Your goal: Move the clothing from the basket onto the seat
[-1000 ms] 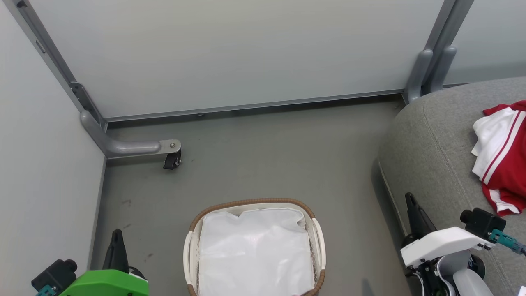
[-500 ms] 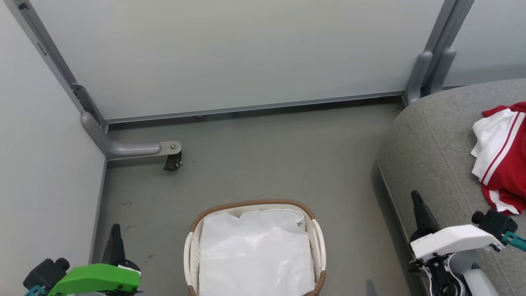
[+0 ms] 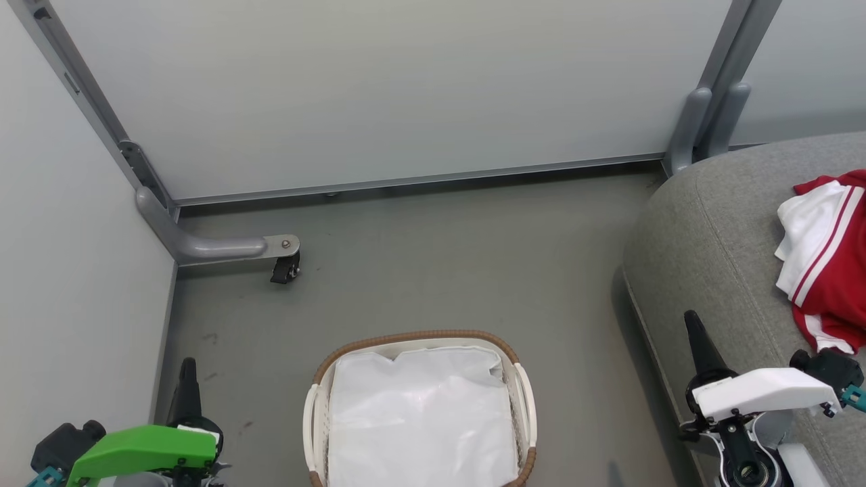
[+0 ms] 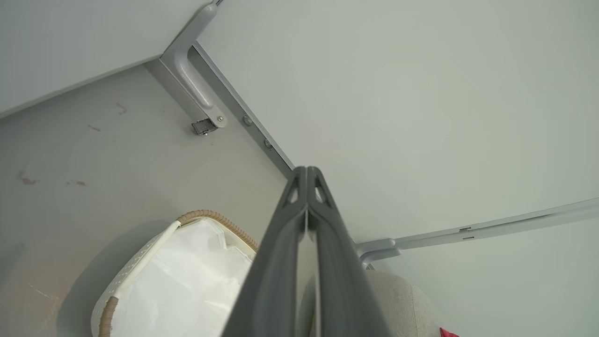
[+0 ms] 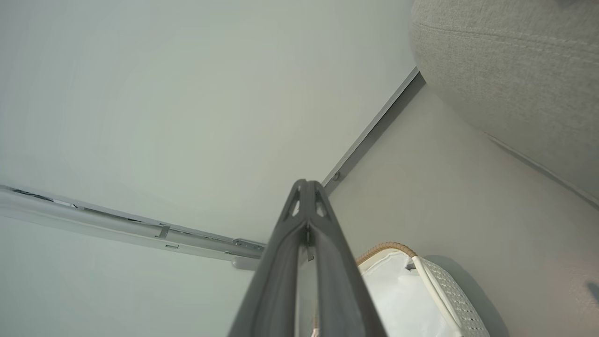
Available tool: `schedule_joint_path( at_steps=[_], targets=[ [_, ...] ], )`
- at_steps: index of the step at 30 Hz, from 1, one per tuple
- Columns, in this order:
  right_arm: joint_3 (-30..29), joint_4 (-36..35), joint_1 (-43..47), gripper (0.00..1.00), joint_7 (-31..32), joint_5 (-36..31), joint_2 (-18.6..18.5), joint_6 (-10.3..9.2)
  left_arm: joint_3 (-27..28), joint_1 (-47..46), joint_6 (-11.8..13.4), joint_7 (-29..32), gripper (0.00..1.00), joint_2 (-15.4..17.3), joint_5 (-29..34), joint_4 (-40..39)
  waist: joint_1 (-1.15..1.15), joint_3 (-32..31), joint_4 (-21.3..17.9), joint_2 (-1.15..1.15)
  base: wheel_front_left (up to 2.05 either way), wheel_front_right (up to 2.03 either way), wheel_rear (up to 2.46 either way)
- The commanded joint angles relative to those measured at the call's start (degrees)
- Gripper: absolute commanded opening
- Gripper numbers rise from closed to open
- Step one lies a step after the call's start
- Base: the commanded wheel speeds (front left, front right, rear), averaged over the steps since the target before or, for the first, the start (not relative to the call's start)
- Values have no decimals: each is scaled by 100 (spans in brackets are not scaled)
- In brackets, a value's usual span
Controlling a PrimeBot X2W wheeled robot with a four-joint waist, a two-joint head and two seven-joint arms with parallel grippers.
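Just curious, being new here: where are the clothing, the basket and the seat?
the clothing [image 3: 837, 291]: head view, red fabric.
the basket [image 3: 413, 335]: head view, brown woven rim.
the seat [image 3: 710, 237]: head view, bare grey cushion.

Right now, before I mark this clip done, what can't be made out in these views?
Clothing: head view, right edge cuts it off.
Basket: head view, bottom edge cuts its near end.
Under the liner: anything beneath is hidden.
Left wrist view: red scrap at the bottom edge, too small to identify.
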Motion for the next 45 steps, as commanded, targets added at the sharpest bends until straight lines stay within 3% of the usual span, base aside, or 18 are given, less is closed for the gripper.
schedule_joint_path(
  at_steps=[1,45],
  targets=[
    [-33,-87,29,0,39,169,-32,-2,31,-155,-30,43,0,41,-171,-88,0,-4,1,0,0,0,0],
    [-330,-364,123,0,621,2359,-48,-3,170,-314,-44,630,0,53,-2306,-361,0,-117,13,0,0,0,0]
  ],
)
